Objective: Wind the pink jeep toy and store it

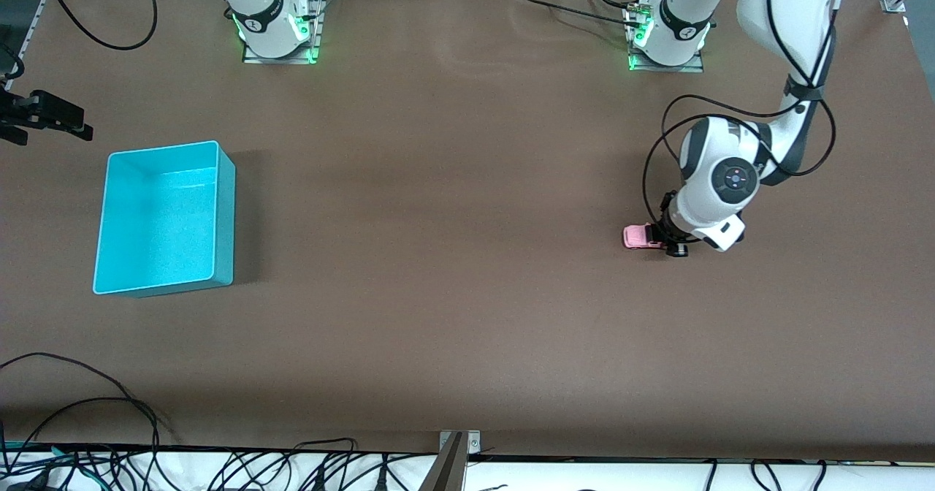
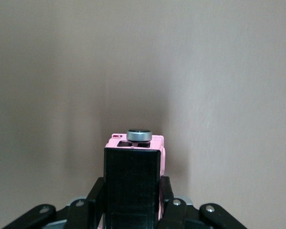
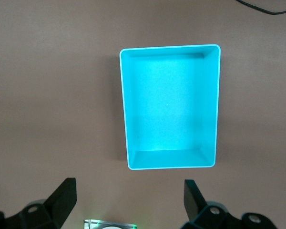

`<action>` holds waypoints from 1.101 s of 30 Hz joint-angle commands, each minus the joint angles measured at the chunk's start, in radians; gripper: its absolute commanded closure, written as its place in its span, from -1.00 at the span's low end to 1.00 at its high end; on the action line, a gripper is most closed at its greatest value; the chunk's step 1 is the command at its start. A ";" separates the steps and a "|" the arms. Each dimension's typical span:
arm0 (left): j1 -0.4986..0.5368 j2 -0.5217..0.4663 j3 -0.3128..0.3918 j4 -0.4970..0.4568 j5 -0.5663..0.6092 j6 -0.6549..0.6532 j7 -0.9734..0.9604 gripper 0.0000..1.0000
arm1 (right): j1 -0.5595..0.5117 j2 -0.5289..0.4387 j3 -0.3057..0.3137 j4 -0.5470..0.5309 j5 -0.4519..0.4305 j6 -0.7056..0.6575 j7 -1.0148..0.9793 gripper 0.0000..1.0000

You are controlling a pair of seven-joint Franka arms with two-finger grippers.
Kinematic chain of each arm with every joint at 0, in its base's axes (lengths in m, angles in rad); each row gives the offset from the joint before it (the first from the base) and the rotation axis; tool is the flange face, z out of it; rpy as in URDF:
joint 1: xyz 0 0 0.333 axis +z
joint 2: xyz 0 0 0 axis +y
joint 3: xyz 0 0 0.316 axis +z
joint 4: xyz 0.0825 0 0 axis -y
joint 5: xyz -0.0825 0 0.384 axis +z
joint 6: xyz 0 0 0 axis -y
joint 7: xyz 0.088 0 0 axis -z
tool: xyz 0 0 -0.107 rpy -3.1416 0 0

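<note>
1. The small boxy pink plastic jeep toy (image 1: 640,237) with a black roof sits on the brown table covering (image 1: 453,257) toward the left arm's end, well apart from the box.
2. In the left wrist view the jeep (image 2: 133,157) shows its black roof and a round grey-rimmed spare wheel at its end, with pink body edges on either side of the roof.
3. The left gripper (image 1: 666,242) is down at the jeep, its black fingers (image 2: 99,195) pressed against the toy's two sides, pinching it.
4. The left arm's white wrist hangs just above the toy, with black cable looping around it.
5. The open rectangular turquoise plastic box (image 1: 166,217) stands toward the right arm's end of the table; its inside is bare.
6. The right gripper (image 3: 128,200) hangs high over the table beside the box, its fingers (image 3: 64,193) spread wide and holding nothing; that arm waits.
</note>
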 commanded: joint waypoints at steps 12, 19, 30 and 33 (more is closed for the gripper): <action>0.244 0.105 0.003 0.007 0.115 0.156 0.140 0.50 | 0.002 0.004 -0.004 0.026 -0.010 -0.023 -0.014 -1.00; 0.310 0.125 0.003 0.010 0.146 0.196 0.193 0.49 | 0.002 0.004 -0.004 0.026 -0.010 -0.023 -0.014 -1.00; 0.325 0.120 0.003 0.044 0.145 0.193 0.209 -1.00 | 0.002 0.004 -0.004 0.026 -0.010 -0.023 -0.014 -1.00; 0.325 0.102 0.004 0.092 0.145 0.123 0.213 -1.00 | 0.002 0.004 -0.004 0.026 -0.010 -0.023 -0.015 -1.00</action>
